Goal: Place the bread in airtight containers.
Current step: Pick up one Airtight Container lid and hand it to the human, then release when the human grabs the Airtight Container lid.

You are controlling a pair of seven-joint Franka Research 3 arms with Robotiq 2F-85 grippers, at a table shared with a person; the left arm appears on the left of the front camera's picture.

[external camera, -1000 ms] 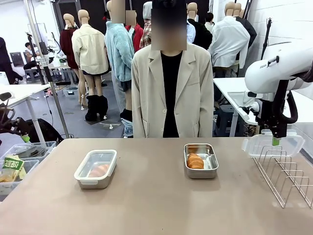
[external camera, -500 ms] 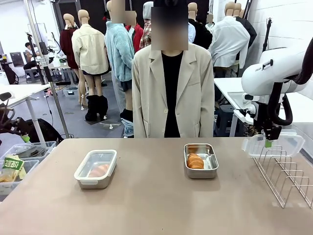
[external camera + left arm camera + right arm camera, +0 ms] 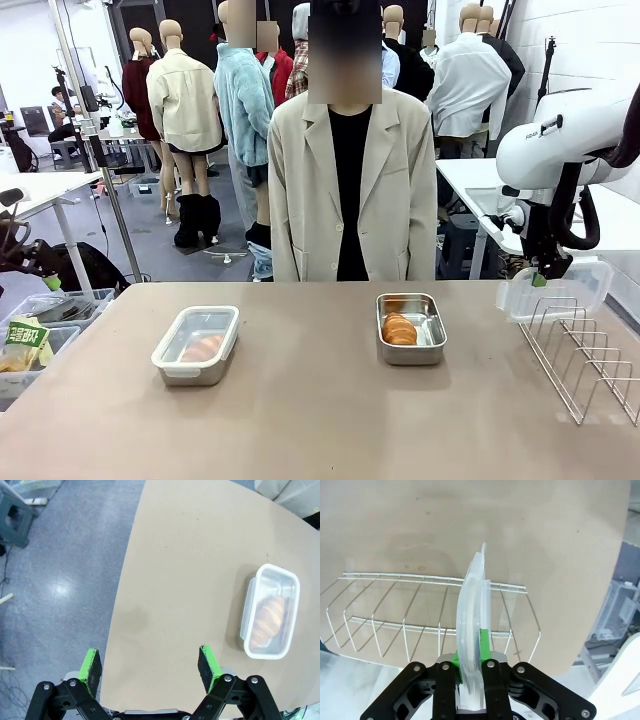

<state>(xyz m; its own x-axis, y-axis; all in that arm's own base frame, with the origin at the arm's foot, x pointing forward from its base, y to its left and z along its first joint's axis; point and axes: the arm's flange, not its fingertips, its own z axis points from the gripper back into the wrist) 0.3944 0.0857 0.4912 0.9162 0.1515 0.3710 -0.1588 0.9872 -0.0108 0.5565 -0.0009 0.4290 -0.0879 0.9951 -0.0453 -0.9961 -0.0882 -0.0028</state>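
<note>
Above the rack [image 3: 585, 355], jaws pinching lid [image 3: 472, 625]

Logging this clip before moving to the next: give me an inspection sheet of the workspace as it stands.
Surface: tan table, bare in front.
Job's things: left container lidded, bread inside; right container open, bread inside.
Clutter: wire rack at right edge.
Grippers: left gripper open, off the table's edge; right gripper shut on clear lid above rack.
Cables: nothing seen on table.
Surroundings: person standing at far side.

Lidded container [image 3: 196, 344] left of open container [image 3: 411, 327] (wire rack [image 3: 585, 355] rightmost).
</note>
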